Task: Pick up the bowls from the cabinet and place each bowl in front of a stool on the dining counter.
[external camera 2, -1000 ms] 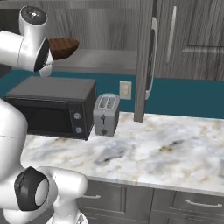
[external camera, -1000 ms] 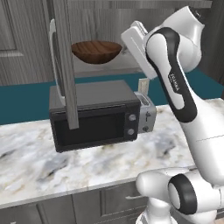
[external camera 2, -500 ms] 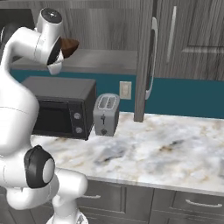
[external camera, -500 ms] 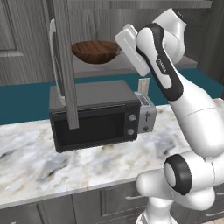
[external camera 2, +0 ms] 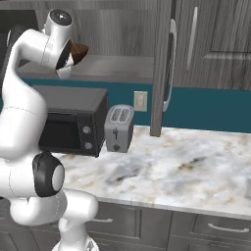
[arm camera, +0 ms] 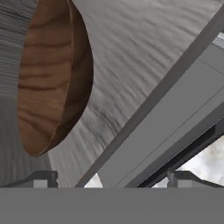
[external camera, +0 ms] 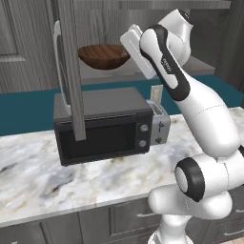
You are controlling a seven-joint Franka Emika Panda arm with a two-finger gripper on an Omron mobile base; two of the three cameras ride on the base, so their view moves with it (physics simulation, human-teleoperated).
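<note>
In the simulated kitchen, the white arm reaches up toward the open cabinet [external camera: 66, 71], whose tall door stands edge-on at the left of the left base view with its long pale handle facing away. On the grey inner shelf, toward its left end just right of the door, sits one wooden bowl [external camera: 104, 56], wide, shallow and dark brown, the only bowl visible in these views; no second bowl can be made out. Right of it, the gripper [arm camera: 111, 177] hangs just beside the bowl's rim without touching it, and the hand view shows its two dark fingertips [arm camera: 43, 178] spread wide apart with nothing between them, the bowl lying up and to the left of them. The step in hand reads as the approach for the first pick, with nothing yet carried to the dining counter, so the task looks to be near its start. The next move would call for swinging the hand left and forward until one finger passes inside the bowl's rim and the other outside, then pinching the wall; the shallow, curved side could slip if taken too near the lip, and the door close at the left leaves little room. Below the shelf, on the marble worktop [external camera: 43, 176], stand one black microwave [external camera: 102, 128] toward the back edge and, touching its right side, one silver toaster [external camera: 159, 125].
</note>
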